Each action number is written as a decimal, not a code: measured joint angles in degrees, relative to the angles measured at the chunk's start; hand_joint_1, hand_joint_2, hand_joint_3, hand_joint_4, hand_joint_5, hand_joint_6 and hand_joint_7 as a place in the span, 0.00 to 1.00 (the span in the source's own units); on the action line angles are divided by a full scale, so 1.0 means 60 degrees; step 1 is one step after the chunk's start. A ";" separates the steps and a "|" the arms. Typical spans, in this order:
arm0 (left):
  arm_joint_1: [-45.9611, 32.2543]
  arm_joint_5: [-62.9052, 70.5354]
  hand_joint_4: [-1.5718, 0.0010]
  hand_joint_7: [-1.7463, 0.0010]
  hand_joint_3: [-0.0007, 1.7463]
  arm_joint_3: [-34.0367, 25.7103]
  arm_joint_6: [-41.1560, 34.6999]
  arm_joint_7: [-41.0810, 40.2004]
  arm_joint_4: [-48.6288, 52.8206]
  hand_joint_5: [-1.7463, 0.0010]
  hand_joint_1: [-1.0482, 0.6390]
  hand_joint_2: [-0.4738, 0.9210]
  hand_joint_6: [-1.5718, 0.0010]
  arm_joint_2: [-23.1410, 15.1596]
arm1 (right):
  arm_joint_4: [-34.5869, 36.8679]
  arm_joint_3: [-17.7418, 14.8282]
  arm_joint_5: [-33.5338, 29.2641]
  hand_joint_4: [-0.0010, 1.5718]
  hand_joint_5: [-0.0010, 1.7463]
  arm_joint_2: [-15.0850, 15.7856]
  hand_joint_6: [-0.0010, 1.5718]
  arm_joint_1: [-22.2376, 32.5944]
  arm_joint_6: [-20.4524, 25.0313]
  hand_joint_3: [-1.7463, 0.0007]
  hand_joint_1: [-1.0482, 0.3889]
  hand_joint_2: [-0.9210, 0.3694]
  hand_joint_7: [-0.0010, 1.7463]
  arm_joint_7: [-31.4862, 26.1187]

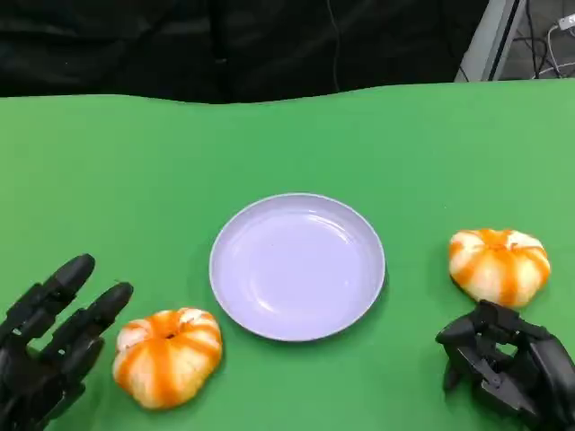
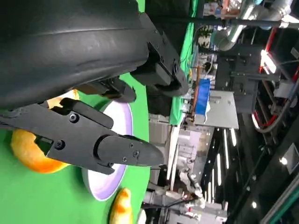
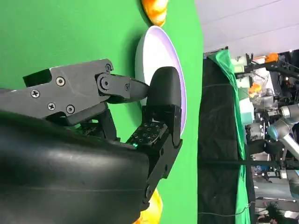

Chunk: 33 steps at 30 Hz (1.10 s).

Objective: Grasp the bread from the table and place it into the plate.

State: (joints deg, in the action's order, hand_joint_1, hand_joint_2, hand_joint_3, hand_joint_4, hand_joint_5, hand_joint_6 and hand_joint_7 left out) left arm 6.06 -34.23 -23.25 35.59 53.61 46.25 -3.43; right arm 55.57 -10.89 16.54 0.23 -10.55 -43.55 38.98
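The left robot hand point(image 1: 49, 346) hovers above the green worktop point(image 1: 135, 171), fingers spread and empty, just beside the left bread point(image 1: 167, 356), which lies at the plate's point(image 1: 296, 266) 8 o'clock. The bun looks light, soft and ridged, so a gentle wrap around its sides should suit. The right bread point(image 1: 499, 264) sits at 3 o'clock, the right robot hand point(image 1: 508, 368) curled, empty, just below.

Surface point(image 1: 108, 162): plain bright green. Plate point(image 1: 297, 267): pale lavender, glossy, unpatterned. Left bread point(image 1: 167, 356) and right bread point(image 1: 499, 264): cream-white with orange stripes radiating from the centre. Left hand point(image 1: 49, 346) and right hand point(image 1: 508, 364): matte black. Far backdrop point(image 1: 225, 45): black.
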 measured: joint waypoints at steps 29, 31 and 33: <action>-0.1352 0.9627 0.67 0.99 0.22 0.2432 0.1486 -0.7412 -0.2986 0.98 0.03 1.00 0.69 -0.2048 | -0.0009 0.0019 -0.0027 0.43 1.00 0.0000 0.52 -0.0005 -0.0002 0.78 0.55 0.00 0.61 -0.0038; -0.1513 1.0007 0.66 0.99 0.23 0.2664 0.1051 -0.7636 -0.3591 0.98 0.02 1.00 0.68 -0.2142 | -0.0010 0.0020 -0.0029 0.43 1.00 0.0001 0.52 -0.0005 -0.0001 0.78 0.55 0.00 0.61 -0.0040; -0.1634 1.0259 0.67 1.00 0.28 0.2886 0.0623 -0.7732 -0.4131 0.99 0.03 1.00 0.70 -0.2279 | -0.0010 0.0022 -0.0031 0.43 1.00 0.0000 0.52 -0.0006 -0.0002 0.78 0.55 0.00 0.60 -0.0038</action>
State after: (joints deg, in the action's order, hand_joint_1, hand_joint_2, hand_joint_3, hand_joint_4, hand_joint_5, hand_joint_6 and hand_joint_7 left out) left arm -3.74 27.32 -5.93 39.33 7.22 21.46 -17.10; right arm 55.51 -10.76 16.35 0.23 -10.59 -43.56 38.75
